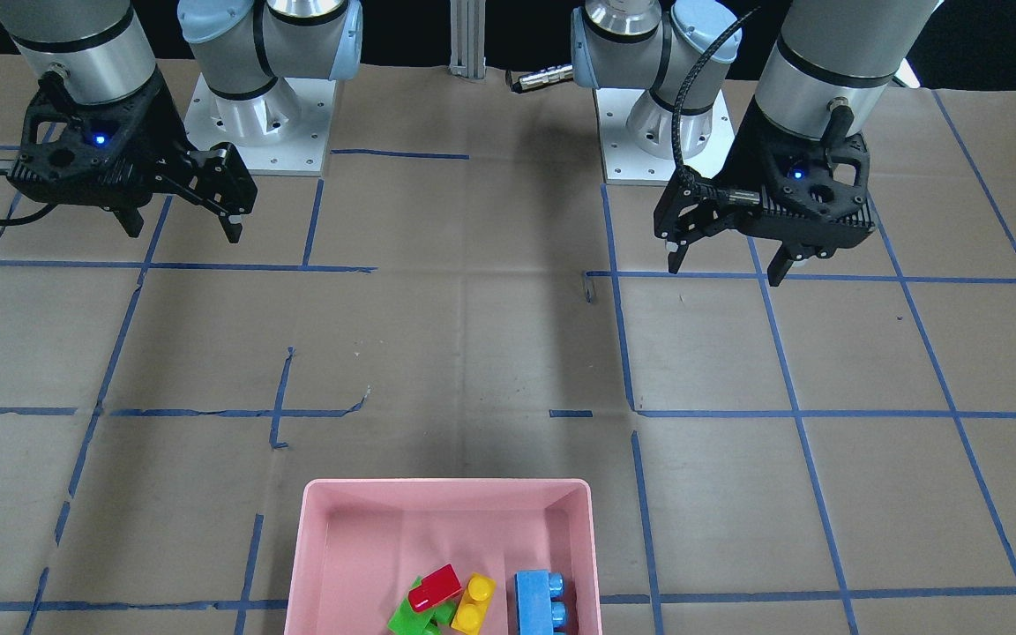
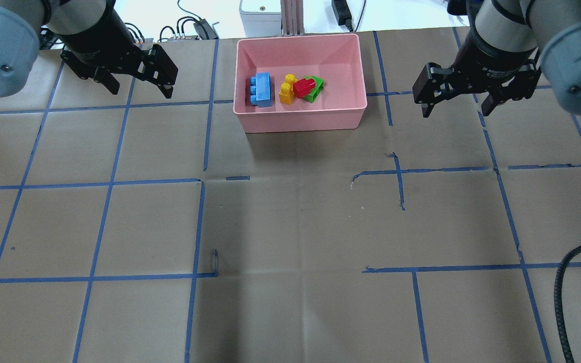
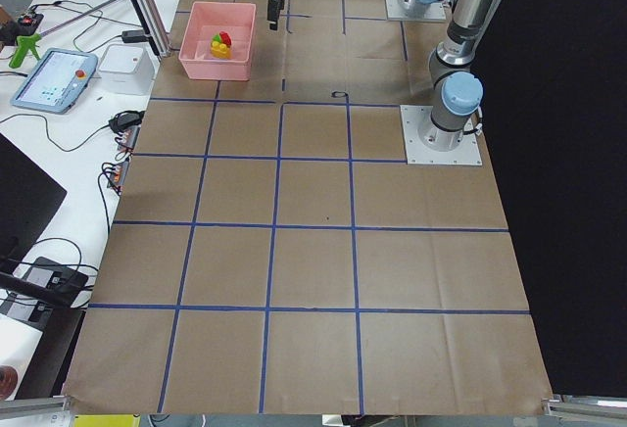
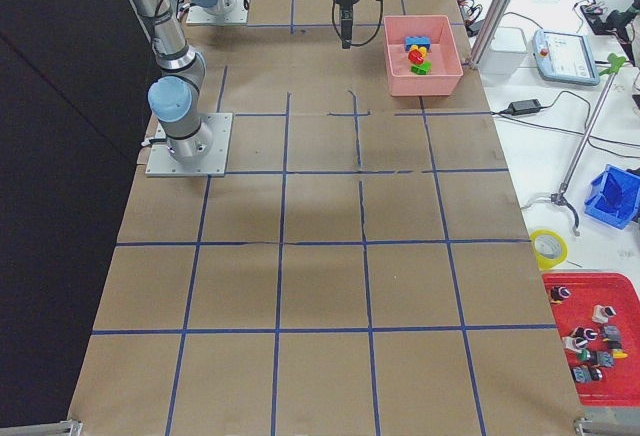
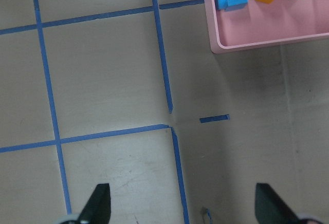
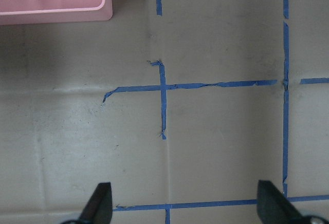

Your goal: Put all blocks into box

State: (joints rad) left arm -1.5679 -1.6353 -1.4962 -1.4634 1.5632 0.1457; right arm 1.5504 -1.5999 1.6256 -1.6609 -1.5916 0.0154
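The pink box [image 2: 300, 121] stands at the far middle of the table. All the blocks lie inside it: the light blue block [image 2: 262, 89], the yellow block [image 2: 287, 89], the red block [image 2: 303, 87] lying on the green block [image 2: 316, 85]. They also show in the front view: blue [image 1: 536, 601], yellow [image 1: 474, 601], red [image 1: 435, 587], green [image 1: 404, 619]. My left gripper [image 2: 141, 92] is open and empty, held above the table left of the box. My right gripper [image 2: 455, 112] is open and empty, right of the box.
Brown paper with a blue tape grid covers the table. The two arm bases [image 1: 252, 115] stand at the robot's side. A black cable [image 2: 568, 282] shows at the near right. Operator gear sits beyond the table's far edge [image 4: 560, 56].
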